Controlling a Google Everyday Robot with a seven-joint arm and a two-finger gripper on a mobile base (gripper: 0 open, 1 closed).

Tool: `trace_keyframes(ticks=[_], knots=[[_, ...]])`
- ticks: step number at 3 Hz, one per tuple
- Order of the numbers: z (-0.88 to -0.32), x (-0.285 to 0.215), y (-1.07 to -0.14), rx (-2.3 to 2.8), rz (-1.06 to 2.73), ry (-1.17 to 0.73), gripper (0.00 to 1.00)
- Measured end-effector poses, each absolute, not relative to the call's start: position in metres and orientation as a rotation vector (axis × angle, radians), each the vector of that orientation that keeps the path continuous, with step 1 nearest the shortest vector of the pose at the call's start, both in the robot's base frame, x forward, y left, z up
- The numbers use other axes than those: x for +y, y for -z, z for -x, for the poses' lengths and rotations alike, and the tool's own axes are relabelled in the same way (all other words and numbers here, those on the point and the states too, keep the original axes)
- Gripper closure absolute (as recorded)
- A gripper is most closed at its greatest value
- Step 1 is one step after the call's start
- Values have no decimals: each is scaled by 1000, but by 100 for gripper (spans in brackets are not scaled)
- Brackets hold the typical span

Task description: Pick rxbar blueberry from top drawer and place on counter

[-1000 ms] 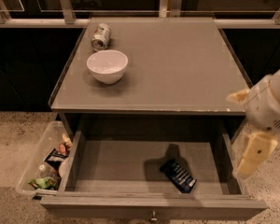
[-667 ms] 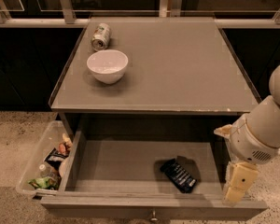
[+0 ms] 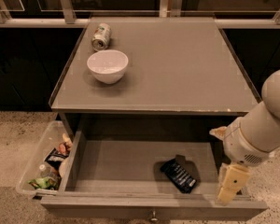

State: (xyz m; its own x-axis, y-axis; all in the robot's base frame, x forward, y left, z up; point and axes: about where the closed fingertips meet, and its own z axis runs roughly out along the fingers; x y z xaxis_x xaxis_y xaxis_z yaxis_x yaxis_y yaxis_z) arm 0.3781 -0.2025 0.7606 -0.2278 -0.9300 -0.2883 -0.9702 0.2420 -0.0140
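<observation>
The rxbar blueberry [image 3: 178, 175] is a dark flat bar with white lettering, lying on the floor of the open top drawer [image 3: 116, 171], right of its middle. The grey counter [image 3: 177, 64] spans the frame above the drawer. My gripper [image 3: 229, 187] hangs at the end of the white arm over the drawer's right front corner, right of the bar and apart from it. Nothing shows in it.
A white bowl [image 3: 108, 66] and a tipped can [image 3: 101, 36] sit on the counter's left back. A clear plastic bin [image 3: 37, 167] of colourful snack packets stands left of the drawer. Speckled floor lies around, with dark cabinets behind.
My arm has swung down and left, from beside the counter's right edge to over the drawer's right front corner. The bar has not moved.
</observation>
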Motion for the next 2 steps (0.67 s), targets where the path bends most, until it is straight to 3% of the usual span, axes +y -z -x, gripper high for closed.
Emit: trace_keyframes(ticks=[2], knots=[[-433, -117, -696, 2098, 1826, -300, 0]])
